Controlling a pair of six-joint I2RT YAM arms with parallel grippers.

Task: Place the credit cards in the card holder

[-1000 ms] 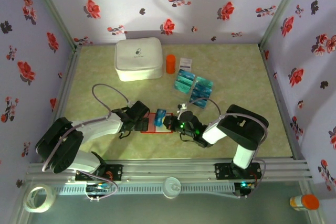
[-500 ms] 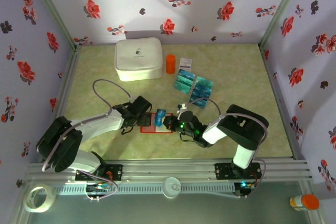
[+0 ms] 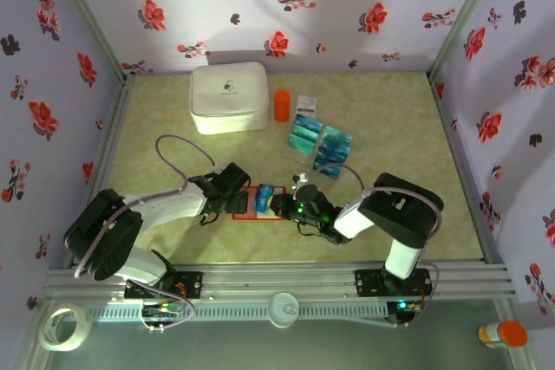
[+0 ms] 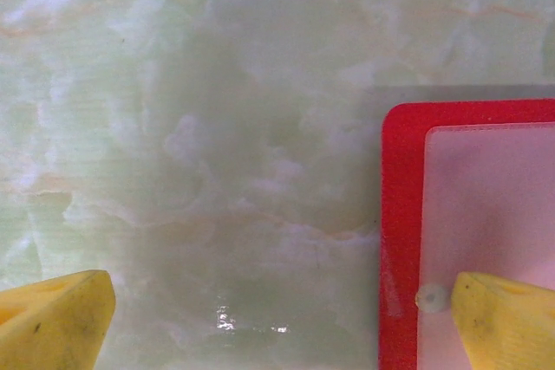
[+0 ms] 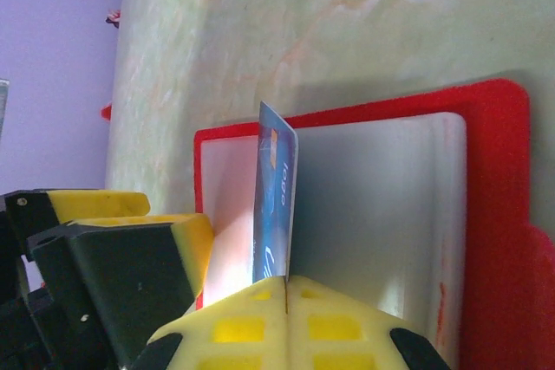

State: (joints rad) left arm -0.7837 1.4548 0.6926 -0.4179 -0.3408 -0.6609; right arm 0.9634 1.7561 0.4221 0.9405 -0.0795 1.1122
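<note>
Over the card holder (image 5: 499, 214), right jaws pinch a credit card (image 5: 276, 205) upright; left jaws gape across its red edge.

Three lilac walls (image 3: 260, 6) printed with red and dark flowers close in the table (image 3: 408, 127); its top is pale green with a marbled pattern, and the left wrist view catches a small glare on it; grey metal posts (image 3: 87, 15) stand at the back corners. A ribbed aluminium rail (image 3: 286, 276) runs along the near edge; the light is soft and the shadows faint.
</note>
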